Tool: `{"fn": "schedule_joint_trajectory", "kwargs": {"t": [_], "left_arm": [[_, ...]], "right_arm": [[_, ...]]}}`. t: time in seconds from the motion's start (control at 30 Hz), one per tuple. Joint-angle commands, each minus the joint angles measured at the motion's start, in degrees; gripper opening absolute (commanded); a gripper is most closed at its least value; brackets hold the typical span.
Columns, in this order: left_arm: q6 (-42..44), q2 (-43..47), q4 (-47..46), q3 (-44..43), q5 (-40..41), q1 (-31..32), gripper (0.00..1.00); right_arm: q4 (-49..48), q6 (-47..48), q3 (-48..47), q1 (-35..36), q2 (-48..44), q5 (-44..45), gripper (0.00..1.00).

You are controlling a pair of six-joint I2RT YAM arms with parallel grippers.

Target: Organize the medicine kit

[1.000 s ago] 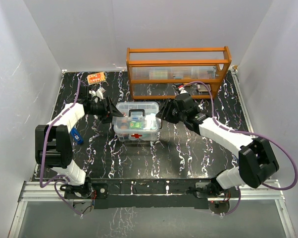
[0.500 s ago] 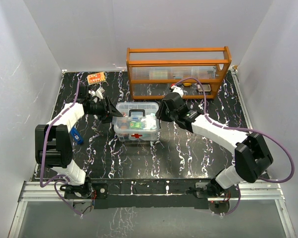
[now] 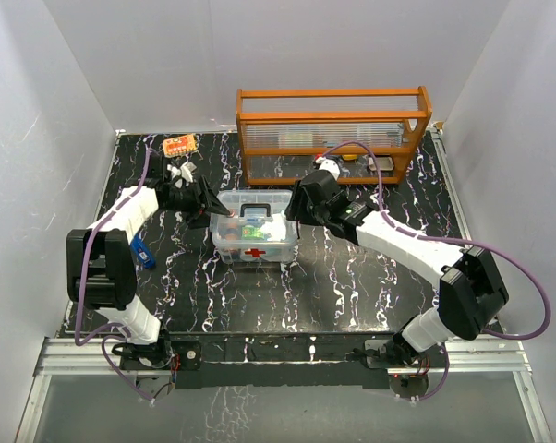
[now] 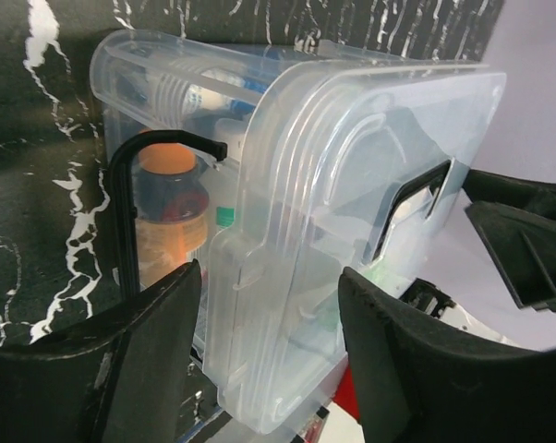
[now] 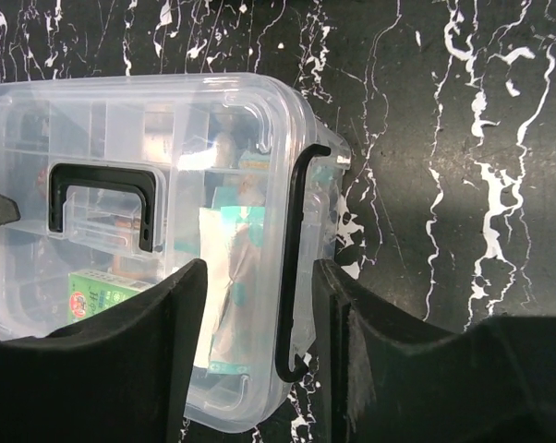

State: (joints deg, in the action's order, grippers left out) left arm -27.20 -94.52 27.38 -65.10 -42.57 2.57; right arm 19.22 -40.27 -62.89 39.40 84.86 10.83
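Note:
The medicine kit [image 3: 255, 231] is a clear box with a red cross on its front, and it stands mid-table with its handled lid on. My left gripper [image 3: 209, 205] is open at the box's left end. In the left wrist view its fingers [image 4: 158, 341] straddle the lid's edge [image 4: 287, 305] with gaps on both sides, beside a black wire latch [image 4: 126, 212]. My right gripper [image 3: 295, 210] is open at the box's right end. In the right wrist view the right gripper [image 5: 257, 341] has the other black latch [image 5: 292, 268] between its fingers. The lid's black handle [image 5: 102, 198] lies to the left.
An orange wooden rack [image 3: 332, 129] with clear panels stands behind the box at the back right. An orange blister pack [image 3: 179, 145] lies at the back left. A blue item [image 3: 139, 251] lies by the left arm.
My right gripper has stayed at the box's right end, and the box has not shifted. The left gripper has stayed at the left end.

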Motion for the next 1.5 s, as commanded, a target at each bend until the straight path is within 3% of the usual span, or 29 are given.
{"fn": "schedule_joint_trajectory", "kwargs": {"t": [0.0,0.4,0.67,0.83,1.0,1.1,1.23,1.47], "left_arm": [[2.4,-0.5,5.5,-3.1,9.3,0.6,0.6],[3.0,4.2,8.8,-7.3,18.7,-0.4,0.74],[-2.4,14.0,2.4,-0.6,26.9,-2.8,0.85],[-4.2,20.9,-2.3,4.4,30.4,-3.5,0.98],[-4.9,23.7,-5.7,8.3,31.5,-4.0,0.99],[-6.0,24.1,-8.4,11.3,30.1,-5.1,0.99],[-7.2,21.8,-13.1,14.0,20.4,-7.0,0.99],[-16.7,17.3,-27.3,22.3,7.3,-8.8,0.99]], "right_arm": [[3.6,2.2,-5.8,0.3,-0.9,2.4,0.5],[8.5,5.2,-11.8,0.4,-0.8,2.0,0.56],[8.7,9.9,-16.3,1.8,2.9,-0.8,0.58],[9.4,13.7,-22.3,6.5,8.0,2.9,0.75],[11.0,17.2,-30.3,9.4,15.9,6.7,0.86],[11.5,19.3,-34.7,9.8,20.8,6.9,0.89],[13.8,21.6,-40.4,10.2,26.6,6.8,0.9],[15.8,23.8,-41.3,10.9,29.8,7.9,0.92]]}}
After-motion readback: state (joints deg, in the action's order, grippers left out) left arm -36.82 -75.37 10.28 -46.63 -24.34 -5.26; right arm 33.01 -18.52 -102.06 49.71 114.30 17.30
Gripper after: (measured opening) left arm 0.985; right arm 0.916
